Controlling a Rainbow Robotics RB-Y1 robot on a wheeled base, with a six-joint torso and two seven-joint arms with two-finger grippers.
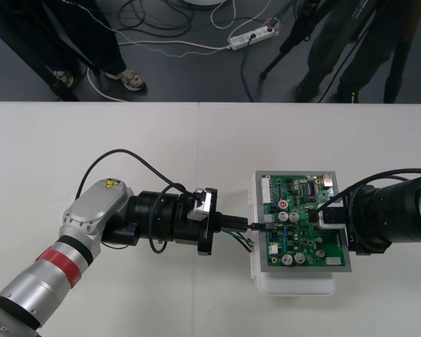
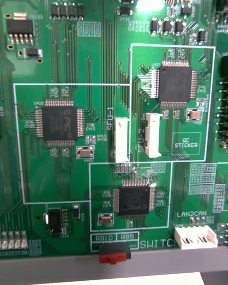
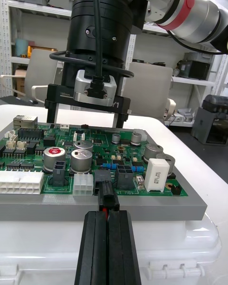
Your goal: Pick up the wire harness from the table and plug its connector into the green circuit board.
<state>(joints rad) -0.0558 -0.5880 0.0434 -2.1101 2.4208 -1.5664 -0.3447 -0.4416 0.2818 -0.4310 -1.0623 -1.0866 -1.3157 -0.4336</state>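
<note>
We have our left gripper (image 1: pixel 249 225) clamped shut on the harness (image 1: pixel 240 241), its plug (image 3: pixel 107 200) pointing straight ahead at the left edge of the board (image 1: pixel 302 217), perhaps not fully seated, while our right gripper (image 1: pixel 328 214), apparently spread open, rests opposite.

A plain light table (image 1: pixel 91 154) occupied the lower field, with a straight seam (image 1: pixel 198 140) running from its far edge toward the near side. Beyond that edge lay a strip of dark grey floor (image 1: pixel 189 77). Loose cables (image 1: pixel 161 46) and a white power strip (image 1: pixel 251 35) lay on it.
</note>
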